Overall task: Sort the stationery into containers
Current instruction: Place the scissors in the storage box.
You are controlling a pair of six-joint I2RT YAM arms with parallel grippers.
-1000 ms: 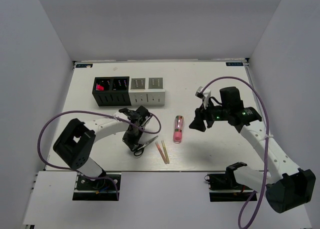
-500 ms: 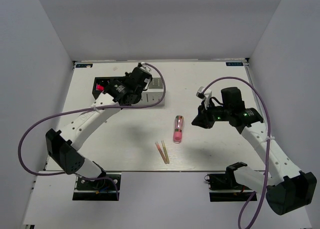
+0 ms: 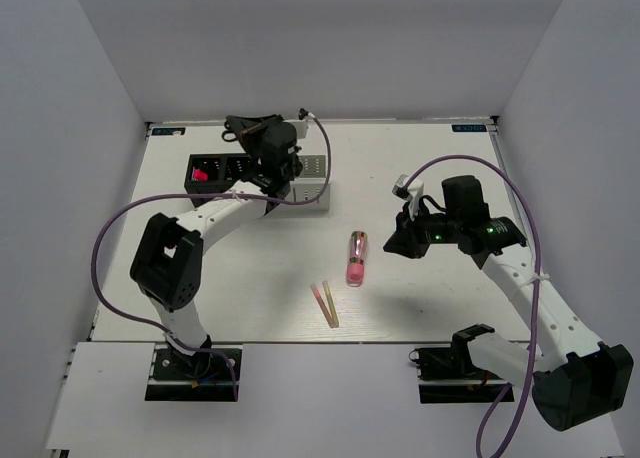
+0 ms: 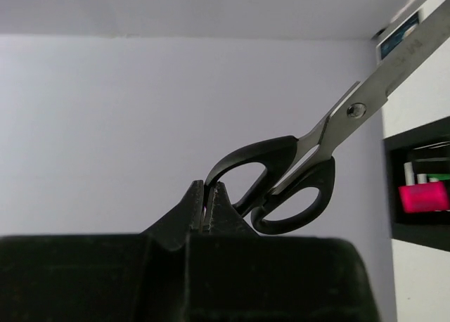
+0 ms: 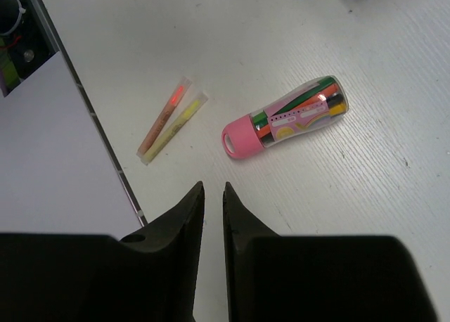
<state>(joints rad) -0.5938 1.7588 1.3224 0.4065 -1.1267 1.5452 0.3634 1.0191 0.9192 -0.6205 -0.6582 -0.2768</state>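
The black-handled scissors (image 4: 295,181) hung in the air. One handle loop was pinched in my left pincer (image 4: 209,195), and the closed blades slanted up and away. The pink-capped tube (image 5: 285,118) of coloured pens lay on its side. Two thin sticks (image 5: 171,118), one orange and one yellow, lay side by side near its cap. The black box (image 3: 205,190) and the white box (image 3: 318,190) stood in a row, and a pink thing (image 4: 424,195) sat in the black one.

Overhead, from behind your arms, you see the whole table (image 3: 420,158); your left wrist view faces the wall (image 4: 126,118); your right wrist view, nearer, shares the pink tube (image 5: 285,118) and sticks (image 5: 172,118).
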